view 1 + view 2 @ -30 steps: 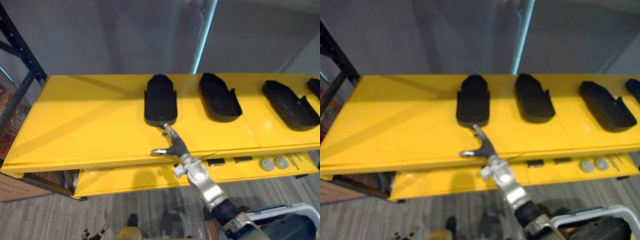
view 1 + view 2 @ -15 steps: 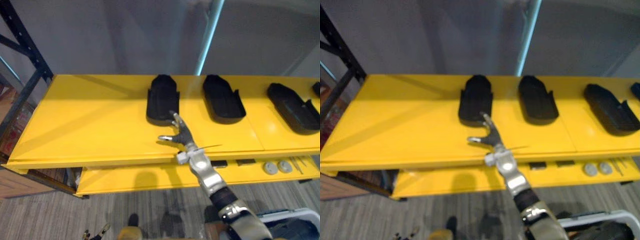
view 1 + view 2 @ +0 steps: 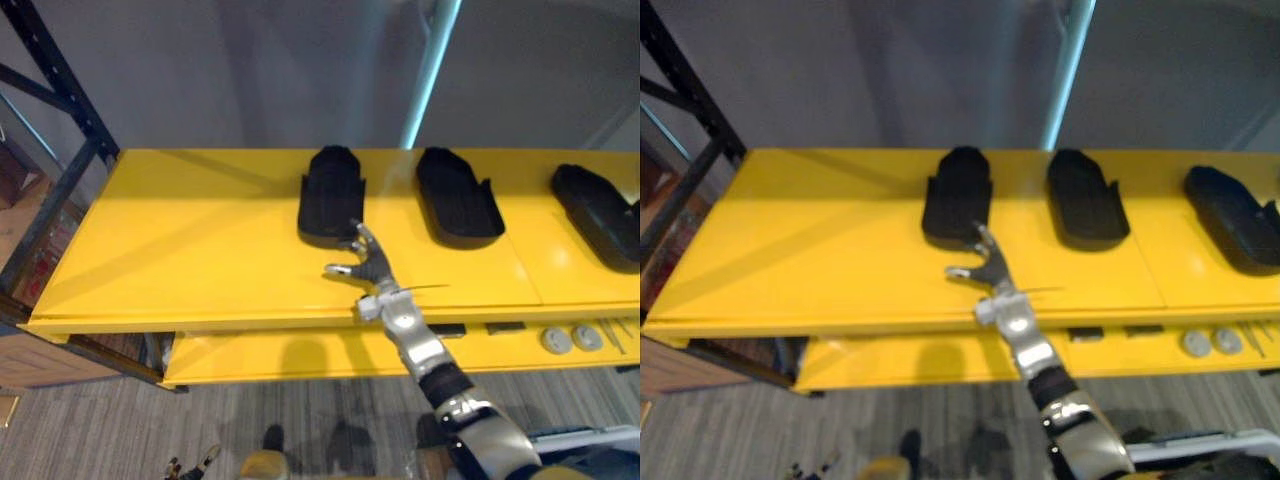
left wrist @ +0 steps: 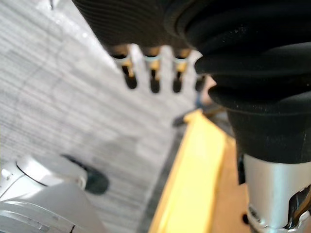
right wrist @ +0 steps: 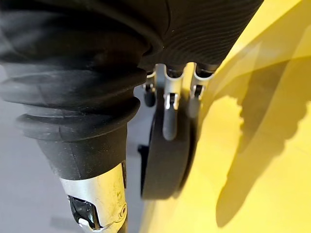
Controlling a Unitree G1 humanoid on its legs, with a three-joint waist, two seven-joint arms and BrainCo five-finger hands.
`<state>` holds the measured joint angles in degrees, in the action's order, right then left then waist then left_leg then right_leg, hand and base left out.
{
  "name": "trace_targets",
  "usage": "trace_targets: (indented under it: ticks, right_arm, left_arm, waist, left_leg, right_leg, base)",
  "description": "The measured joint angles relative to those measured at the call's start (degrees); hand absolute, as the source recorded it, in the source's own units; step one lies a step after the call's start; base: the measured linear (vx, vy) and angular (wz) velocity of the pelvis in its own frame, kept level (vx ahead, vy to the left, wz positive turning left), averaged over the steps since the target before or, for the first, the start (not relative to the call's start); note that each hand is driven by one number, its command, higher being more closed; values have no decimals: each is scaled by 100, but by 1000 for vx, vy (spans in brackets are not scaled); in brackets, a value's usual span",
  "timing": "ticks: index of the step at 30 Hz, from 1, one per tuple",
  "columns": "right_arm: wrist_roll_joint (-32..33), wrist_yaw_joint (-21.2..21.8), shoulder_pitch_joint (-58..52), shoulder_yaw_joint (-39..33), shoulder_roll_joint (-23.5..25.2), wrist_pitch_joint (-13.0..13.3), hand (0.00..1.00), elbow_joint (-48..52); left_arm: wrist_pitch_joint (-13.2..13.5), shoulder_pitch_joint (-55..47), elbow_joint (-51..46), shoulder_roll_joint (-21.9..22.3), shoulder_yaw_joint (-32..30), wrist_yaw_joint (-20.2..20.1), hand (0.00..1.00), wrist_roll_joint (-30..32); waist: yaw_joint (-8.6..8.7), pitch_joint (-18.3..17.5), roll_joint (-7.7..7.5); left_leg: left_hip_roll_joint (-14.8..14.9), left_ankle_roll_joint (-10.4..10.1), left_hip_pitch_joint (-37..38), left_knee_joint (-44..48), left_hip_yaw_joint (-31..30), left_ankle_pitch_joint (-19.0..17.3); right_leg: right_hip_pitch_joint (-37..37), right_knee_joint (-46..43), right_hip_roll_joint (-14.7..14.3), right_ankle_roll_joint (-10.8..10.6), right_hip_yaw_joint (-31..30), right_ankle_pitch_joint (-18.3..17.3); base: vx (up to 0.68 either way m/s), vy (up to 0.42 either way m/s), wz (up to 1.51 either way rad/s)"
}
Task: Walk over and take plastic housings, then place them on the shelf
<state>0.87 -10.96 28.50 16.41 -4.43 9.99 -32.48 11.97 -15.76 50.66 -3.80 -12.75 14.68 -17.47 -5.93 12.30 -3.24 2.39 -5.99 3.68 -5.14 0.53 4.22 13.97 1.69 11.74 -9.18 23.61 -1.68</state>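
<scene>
Left eye view: three black plastic housings lie in a row on the yellow shelf (image 3: 200,240). The leftmost housing (image 3: 332,195) is the one in play. The second housing (image 3: 457,197) and the third housing (image 3: 595,215) lie well apart from the hand, further to the robot's right.

**Governing relation**
- The leftmost housing lies flat, its long axis running from the shelf's front edge toward the back.
- The right hand (image 3: 368,265) sits at the near end of that housing, slightly right of its centre line.
- The fingers (image 5: 170,121) are straight and point along the same axis. The thumb sticks out to the robot's left.
- The hand holds nothing — the housing rests on the shelf under its own weight.
- The housing therefore lies directly ahead of the fingertips, away from the robot.

**Contact**
- The right wrist view shows the fingertips over or against the housing's near rim. Whether they touch it cannot be settled from these angles.

**Other arm**
- The left hand (image 4: 153,63) hangs over the floor (image 4: 58,97) beside the shelf's edge, fingers loose and empty. The right hand is much the nearer.

**Judgement**
- Placement of this housing looks complete. Any coming move, a nudge forward or a withdrawal, should run along the housing's long axis to avoid skewing it.
</scene>
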Motion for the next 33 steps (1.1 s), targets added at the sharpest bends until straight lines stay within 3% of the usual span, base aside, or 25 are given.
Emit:
trace_targets:
  ticks: [15, 19, 21, 25, 33]
  right_arm:
    - [-313, -291, 209, -200, 44, 48, 0, -40]
    - [-513, -229, -21, 277, -100, 111, 0, 1803]
    - [-499, 13, -30, 549, -145, 146, 0, 2522]
    - [-341, 343, -29, 778, -146, 144, 0, 2704]
    - [-343, 464, 473, 1553, 96, 87, 0, 2592]
  left_arm:
    - [-2, 1, 2, 0, 4, -12, 0, -3]
    - [-4, -4, 3, 50, 5, -16, 0, -1]
    - [-10, -40, 6, 165, 4, -90, 0, 6]
    - [18, -43, 10, 160, -6, -238, 0, 61]
    - [34, -6, 230, 61, 78, -268, 0, 286]
  waist:
    - [7, 78, 118]
    - [39, 67, 93]
    - [37, 65, 91]
    - [31, 37, 46]
    - [17, 48, 68]
  left_leg:
    - [15, 2, 0, 0, 12, 0]
    - [108, -13, -175, 7, 85, 19]
    - [159, -19, -88, 20, 173, 25]
    - [241, -38, -69, 33, 184, 37]
    - [347, -64, -200, 35, 198, 132]
  right_leg:
    - [-5, -3, 15, -28, -3, 14]
    - [-250, -66, -19, -14, -92, 25]
    - [-260, -138, -64, 3, -174, 36]
    - [-282, -212, -104, 46, -185, 46]
    - [-560, -446, -197, 210, -247, -64]
  base:
    - [-9, -1, 0]
    - [17, -9, -9]
    - [32, -28, -17]
    - [-25, -24, -4]
    - [-83, -23, -4]
